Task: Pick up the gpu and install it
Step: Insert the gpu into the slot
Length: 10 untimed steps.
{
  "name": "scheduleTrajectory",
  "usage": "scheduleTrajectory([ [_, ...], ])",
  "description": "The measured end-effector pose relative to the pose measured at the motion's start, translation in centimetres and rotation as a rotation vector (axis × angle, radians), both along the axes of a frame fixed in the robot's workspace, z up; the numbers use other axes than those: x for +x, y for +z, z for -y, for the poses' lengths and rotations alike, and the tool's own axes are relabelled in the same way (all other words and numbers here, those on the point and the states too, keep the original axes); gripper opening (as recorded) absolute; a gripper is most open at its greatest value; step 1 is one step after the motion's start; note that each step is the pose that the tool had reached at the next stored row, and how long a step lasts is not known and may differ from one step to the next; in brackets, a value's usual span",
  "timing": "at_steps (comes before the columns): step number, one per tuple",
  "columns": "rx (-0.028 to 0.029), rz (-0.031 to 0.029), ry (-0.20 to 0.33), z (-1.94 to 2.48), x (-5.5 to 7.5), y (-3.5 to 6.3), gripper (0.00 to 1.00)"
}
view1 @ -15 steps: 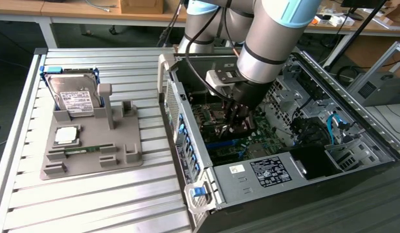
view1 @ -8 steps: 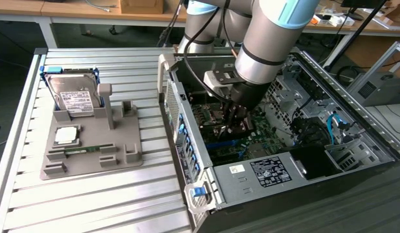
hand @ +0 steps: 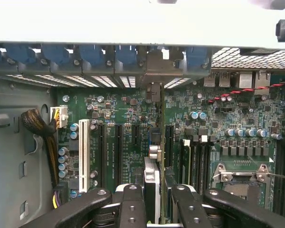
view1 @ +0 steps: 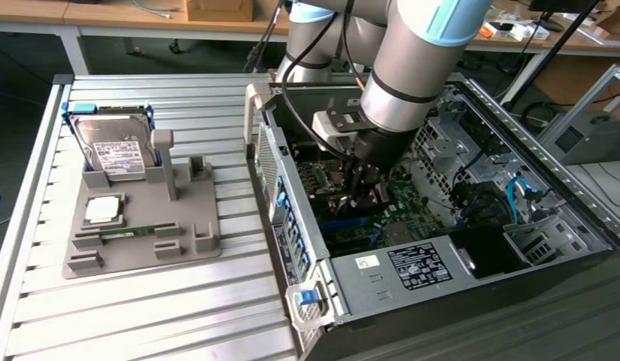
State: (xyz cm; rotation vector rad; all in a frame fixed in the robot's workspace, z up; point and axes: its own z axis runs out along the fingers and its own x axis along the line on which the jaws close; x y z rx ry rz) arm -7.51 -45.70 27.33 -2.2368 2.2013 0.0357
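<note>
Here the gripper [hand: 154, 211] hangs inside the open computer case [view1: 273, 162], its jaws clenched on the gpu [hand: 152, 183]. The card stands edge-on over the green motherboard [hand: 128, 156], between its white slot [hand: 84, 154] and its processor socket [hand: 242, 178]. Whether it sits in a slot, I cannot tell. Beside the case, a grey holder [view1: 180, 226] carries a hard drive [view1: 117, 154] and a memory stick [view1: 129, 232].

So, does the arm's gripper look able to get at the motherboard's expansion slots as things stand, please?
Probably yes: the gripper, jaws shut on the gpu, hangs inside the open computer case over the expansion slots, with nothing visible in between.
</note>
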Motion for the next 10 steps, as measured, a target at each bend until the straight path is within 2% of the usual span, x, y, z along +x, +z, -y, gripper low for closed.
scheduleTrajectory([
  [10, 0.0002, -0.0001, 0.0, 0.0, -0.02, -0.26, 0.27],
])
